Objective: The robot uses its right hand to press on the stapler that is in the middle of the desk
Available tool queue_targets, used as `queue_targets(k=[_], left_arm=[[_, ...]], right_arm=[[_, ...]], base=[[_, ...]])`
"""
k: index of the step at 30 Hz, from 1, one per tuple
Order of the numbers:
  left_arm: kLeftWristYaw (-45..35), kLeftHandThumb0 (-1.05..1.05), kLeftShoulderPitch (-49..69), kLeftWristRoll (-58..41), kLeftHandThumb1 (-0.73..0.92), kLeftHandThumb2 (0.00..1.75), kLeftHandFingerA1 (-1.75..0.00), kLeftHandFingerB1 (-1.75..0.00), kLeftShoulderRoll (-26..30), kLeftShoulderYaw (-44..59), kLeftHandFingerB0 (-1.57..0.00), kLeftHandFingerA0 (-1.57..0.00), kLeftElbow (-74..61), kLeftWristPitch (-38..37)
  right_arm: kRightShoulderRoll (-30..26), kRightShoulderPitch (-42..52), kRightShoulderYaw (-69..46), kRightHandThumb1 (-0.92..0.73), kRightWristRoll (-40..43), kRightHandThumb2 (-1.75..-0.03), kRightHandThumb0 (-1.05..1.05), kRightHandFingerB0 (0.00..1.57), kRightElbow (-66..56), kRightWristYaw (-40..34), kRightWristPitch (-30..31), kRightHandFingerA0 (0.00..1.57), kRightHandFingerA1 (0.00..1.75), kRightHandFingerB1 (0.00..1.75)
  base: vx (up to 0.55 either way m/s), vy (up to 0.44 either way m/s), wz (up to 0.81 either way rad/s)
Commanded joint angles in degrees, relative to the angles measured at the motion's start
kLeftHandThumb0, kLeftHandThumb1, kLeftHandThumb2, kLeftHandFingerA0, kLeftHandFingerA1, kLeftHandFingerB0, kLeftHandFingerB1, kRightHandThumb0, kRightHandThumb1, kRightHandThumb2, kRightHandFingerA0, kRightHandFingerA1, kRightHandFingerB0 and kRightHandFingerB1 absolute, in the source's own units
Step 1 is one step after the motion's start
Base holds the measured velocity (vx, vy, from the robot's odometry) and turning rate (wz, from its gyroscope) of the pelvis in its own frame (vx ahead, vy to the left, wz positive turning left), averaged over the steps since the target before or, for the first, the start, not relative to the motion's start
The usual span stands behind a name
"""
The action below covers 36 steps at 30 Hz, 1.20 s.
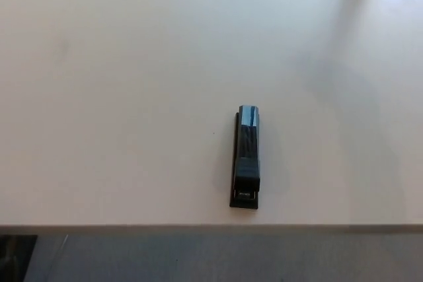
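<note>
A black stapler (pixel 246 157) with a shiny blue-grey top lies flat on the pale desk (pixel 132 97), lengthwise toward me, a little right of centre and close to the front edge. Nothing touches it. Neither of my hands nor any part of my arms shows in the head view.
The desk's front edge (pixel 198 226) runs across the bottom of the picture, with grey floor (pixel 198 255) below it. A faint shadow (pixel 344 90) falls over the desk to the right of the stapler.
</note>
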Motion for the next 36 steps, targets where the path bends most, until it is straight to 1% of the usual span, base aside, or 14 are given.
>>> queue_targets(k=[1,3,4,10,14,18,19,25,28,31,32,33,34,36], left_arm=[[0.1,-0.77,0.2,-1.9,0.92,0.72,-0.39,-0.34,2.6,1.5,-0.09,-0.08,0.0,1.8],[-0.2,-0.76,0.2,-2.0,0.92,0.72,-0.4,-0.34,2.6,1.8,-0.09,-0.08,-0.1,2.0],[-0.2,-0.81,0.2,-2.3,0.7,1.09,-0.44,-0.41,2.4,2.1,-0.11,0.0,-0.1,2.1],[0.1,-0.79,0.5,-2.1,0.7,1.09,-0.45,-0.41,2.0,2.5,-0.06,0.0,0.5,1.3],[-0.1,-0.79,0.6,-2.1,0.69,1.08,-0.45,-0.41,1.8,2.4,-0.08,0.0,0.3,1.5],[0.8,-0.79,0.6,-1.3,0.7,1.09,-0.46,-0.42,2.1,2.0,-0.07,0.0,0.0,1.4],[0.7,-0.79,0.7,-1.4,0.7,1.09,-0.46,-0.42,2.2,2.1,-0.06,0.0,0.1,1.3],[0.6,-0.75,0.2,-1.7,0.68,1.08,-0.46,-0.43,1.9,2.4,-0.05,0.0,0.2,1.8],[0.2,-0.75,0.6,-1.6,0.69,1.09,-0.46,-0.43,1.9,2.3,-0.09,0.0,0.0,1.6],[-0.1,-0.73,0.3,-1.8,0.68,1.08,-0.46,-0.42,2.0,2.4,-0.08,0.0,0.3,1.8],[-0.1,-0.71,0.3,-1.8,0.92,0.72,-0.4,-0.33,2.0,2.4,-0.08,-0.08,0.1,2.2],[-0.1,-0.71,0.3,-1.8,0.92,0.72,-0.4,-0.33,2.0,2.4,-0.08,-0.08,0.1,2.2],[0.3,-0.76,0.8,-1.3,0.69,1.08,-0.46,-0.42,1.9,2.1,-0.08,0.0,0.0,1.8],[0.4,-0.76,1.0,-1.3,0.69,1.08,-0.46,-0.43,1.7,2.1,-0.08,0.0,-0.1,1.8]], right_arm=[[-8.2,10.9,-10.2,-0.78,4.1,-0.76,0.06,0.82,11.7,6.1,-2.9,1.18,1.18,1.17],[-9.2,12.4,-11.8,-0.79,4.2,-0.77,0.09,0.79,17.3,6.8,-6.1,1.13,1.23,1.17],[-9.6,13.1,-13.1,-0.82,5.4,-0.74,0.06,0.76,20.8,8.3,-7.3,1.1,1.27,1.19],[-10.2,18.8,-13.7,-0.74,2.7,-0.72,-0.16,0.72,34.0,7.2,-11.9,1.18,1.29,1.28],[-8.7,21.0,-13.6,-0.67,2.6,-0.81,-0.17,0.8,40.6,4.5,-11.2,1.21,1.2,1.27],[-7.3,23.1,-10.8,-0.65,-0.2,-0.81,-0.18,0.81,46.0,-0.2,-10.2,1.19,1.19,1.27],[-7.0,23.8,-8.9,-0.68,-2.1,-0.76,-0.21,0.83,47.1,-2.5,-9.1,1.21,1.1,1.19],[-2.5,26.5,-1.2,-0.76,-6.6,-0.69,-0.23,0.84,51.5,-9.0,-4.5,1.14,1.14,1.22],[0.2,27.9,2.1,-0.75,-8.3,-0.62,-0.23,0.84,52.7,-11.1,-1.4,1.08,1.11,1.1],[2.5,28.2,2.4,-0.75,-6.8,-0.63,-0.22,0.76,53.0,-9.5,1.5,1.0,1.29,0.99],[3.4,28.3,2.1,-0.72,-6.0,-0.68,-0.16,0.75,53.1,-7.6,2.0,0.94,1.4,1.11],[3.4,28.3,2.1,-0.72,-6.0,-0.68,-0.16,0.75,53.0,-7.6,2.1,0.94,1.4,1.11],[4.1,28.8,3.7,-0.73,-7.4,-0.66,-0.19,0.77,53.1,-6.4,3.8,1.03,1.18,0.91],[4.3,29.2,4.1,-0.71,-7.2,-0.69,-0.15,0.75,53.1,-4.5,4.6,1.02,1.05,0.88]], base=[[0.0,0.0,0.0],[0.0,0.0,0.0],[0.0,0.0,0.0],[0.0,0.0,0.0],[0.0,0.0,0.0],[0.0,0.0,0.0],[0.0,0.0,0.0],[0.0,0.0,0.0],[0.0,0.0,0.0],[0.0,0.0,0.0],[0.0,0.0,0.0],[0.0,0.0,0.0],[0.0,0.0,0.0],[0.0,0.0,0.0]])
